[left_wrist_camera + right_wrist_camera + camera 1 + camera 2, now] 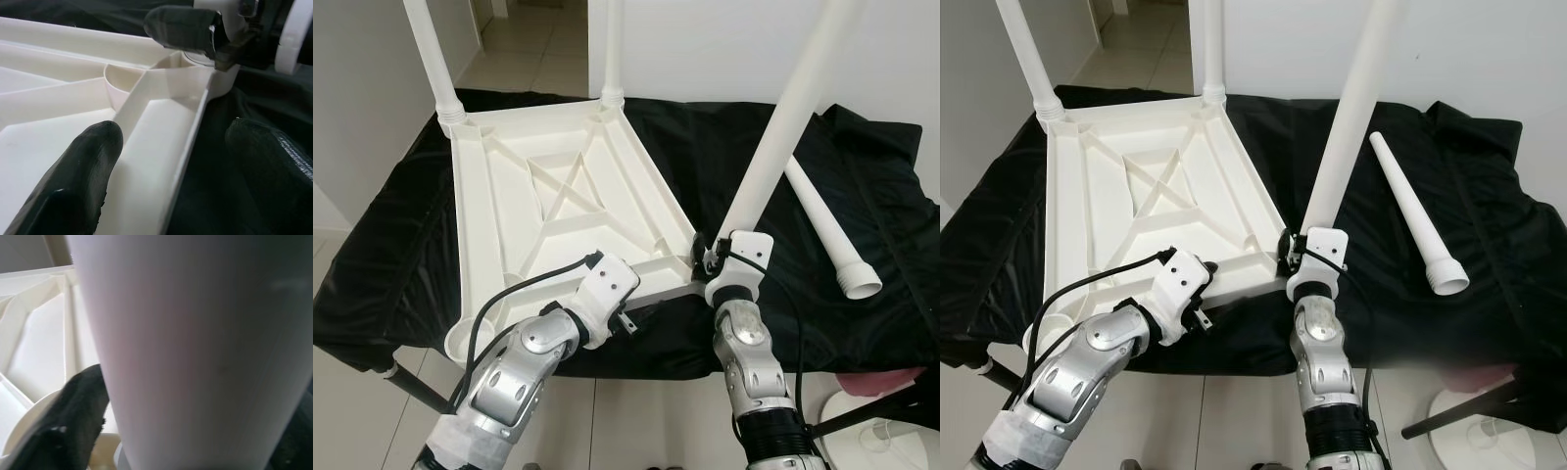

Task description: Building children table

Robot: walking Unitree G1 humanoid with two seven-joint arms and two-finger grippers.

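No legible text, labels, brand marks, numbers or signs in any view.

Open black cloth (901,235) beyond the loose leg (827,227) lying right of the upturned tabletop (558,196), open ribbed bays inside it, blocked at three corners by upright legs (773,127).
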